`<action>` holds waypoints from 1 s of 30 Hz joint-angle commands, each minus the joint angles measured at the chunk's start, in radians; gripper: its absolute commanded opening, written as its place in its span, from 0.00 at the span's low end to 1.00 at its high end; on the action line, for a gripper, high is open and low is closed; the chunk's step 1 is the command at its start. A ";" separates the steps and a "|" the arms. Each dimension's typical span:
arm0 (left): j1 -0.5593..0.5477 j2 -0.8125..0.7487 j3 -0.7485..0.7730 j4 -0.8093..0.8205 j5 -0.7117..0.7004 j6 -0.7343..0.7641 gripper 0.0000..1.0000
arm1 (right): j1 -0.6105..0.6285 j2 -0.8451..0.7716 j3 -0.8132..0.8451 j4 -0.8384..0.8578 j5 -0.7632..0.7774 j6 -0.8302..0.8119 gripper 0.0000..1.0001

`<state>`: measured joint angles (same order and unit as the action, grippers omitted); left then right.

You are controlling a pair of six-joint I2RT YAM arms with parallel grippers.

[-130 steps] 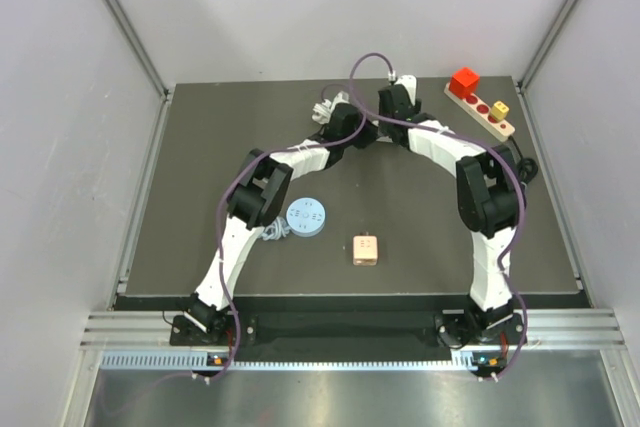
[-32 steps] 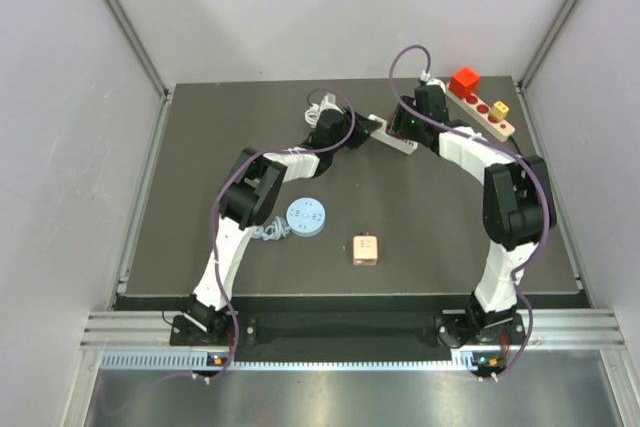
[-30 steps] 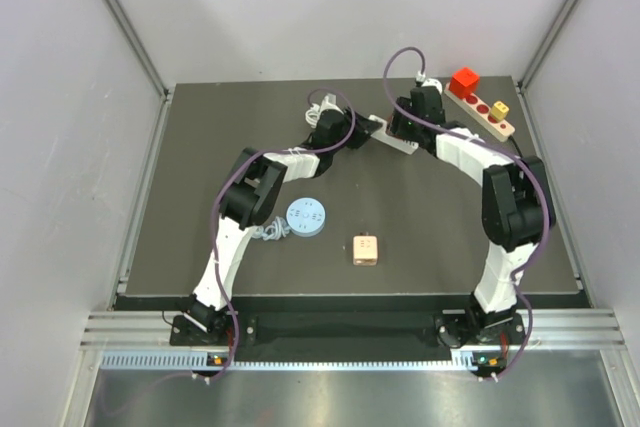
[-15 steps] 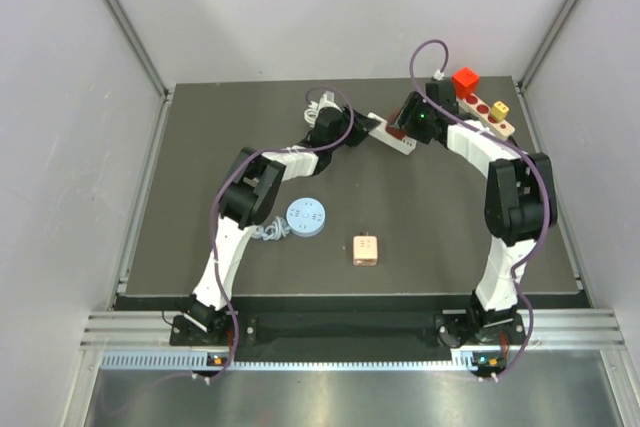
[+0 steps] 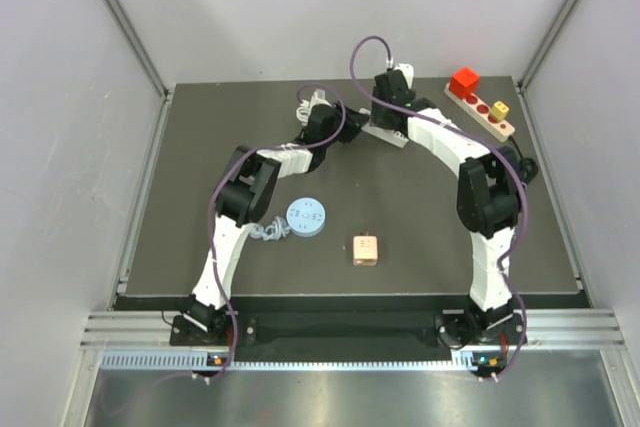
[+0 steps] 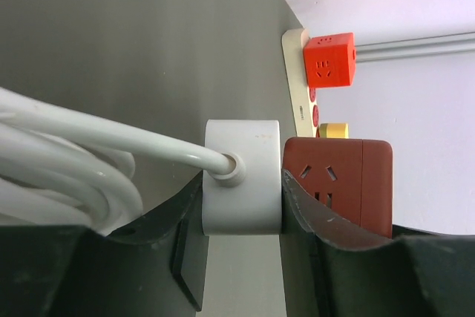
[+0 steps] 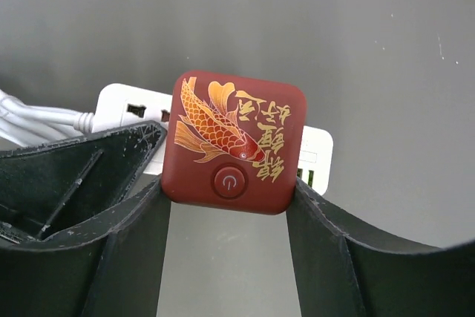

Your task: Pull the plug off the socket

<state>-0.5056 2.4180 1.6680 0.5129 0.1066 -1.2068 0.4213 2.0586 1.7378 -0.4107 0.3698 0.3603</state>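
Blue disc (image 5: 306,216), wooden cube (image 5: 365,249), beige strip (image 5: 492,120), red block (image 5: 463,80)

We identify this as a robotics laboratory test cell. Plain pale panels (image 5: 60,147) in aluminium framing (image 5: 125,32) enclose a dark surface (image 5: 200,247). Two arms, the left arm (image 5: 232,227) and the right arm (image 5: 490,217), are bolted to an extrusion rail (image 5: 350,325) at the near edge. Unrelated test props lie on the surface: a socket strip (image 7: 126,105), a blue disc (image 5: 306,216), a wooden block (image 5: 365,249).
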 commanded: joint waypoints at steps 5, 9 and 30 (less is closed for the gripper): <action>0.016 0.041 -0.022 -0.148 -0.082 0.138 0.00 | -0.217 -0.188 -0.088 0.194 -0.344 0.115 0.00; 0.019 0.046 -0.008 -0.154 -0.076 0.141 0.00 | -0.289 -0.221 -0.146 0.267 -0.548 0.190 0.00; 0.131 -0.138 -0.054 -0.309 0.261 0.121 0.69 | 0.121 -1.057 -1.277 0.728 0.038 0.002 0.00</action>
<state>-0.3904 2.3882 1.6756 0.2569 0.3042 -1.1004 0.4606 1.0809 0.5129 0.1875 0.2810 0.3614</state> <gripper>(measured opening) 0.682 0.572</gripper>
